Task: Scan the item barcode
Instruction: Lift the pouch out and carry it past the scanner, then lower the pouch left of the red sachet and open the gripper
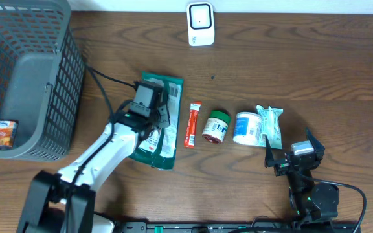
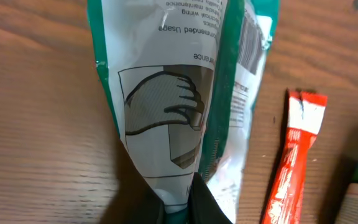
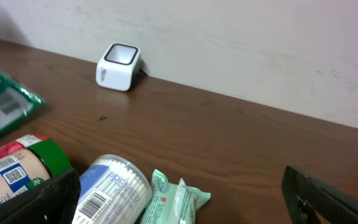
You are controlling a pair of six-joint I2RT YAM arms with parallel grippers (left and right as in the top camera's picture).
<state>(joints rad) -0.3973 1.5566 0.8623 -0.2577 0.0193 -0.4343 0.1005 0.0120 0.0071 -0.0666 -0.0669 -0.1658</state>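
A green and white pouch (image 1: 166, 144) is held above the wooden table left of centre. My left gripper (image 1: 153, 111) sits over it and is shut on its pinched middle; in the left wrist view the dark fingers (image 2: 207, 205) clamp the pouch (image 2: 166, 93) at the bottom, and a barcode strip shows along its right edge. The white scanner (image 1: 201, 24) stands at the back edge, also in the right wrist view (image 3: 118, 66). My right gripper (image 1: 293, 155) rests near the front right, open and empty (image 3: 182, 198).
A red stick sachet (image 1: 192, 124), a green-lidded jar (image 1: 216, 125), a cotton swab tub (image 1: 246, 127) and a green tissue pack (image 1: 271, 124) lie in a row at centre. A grey basket (image 1: 24, 77) at the left holds a small orange box (image 1: 4, 133).
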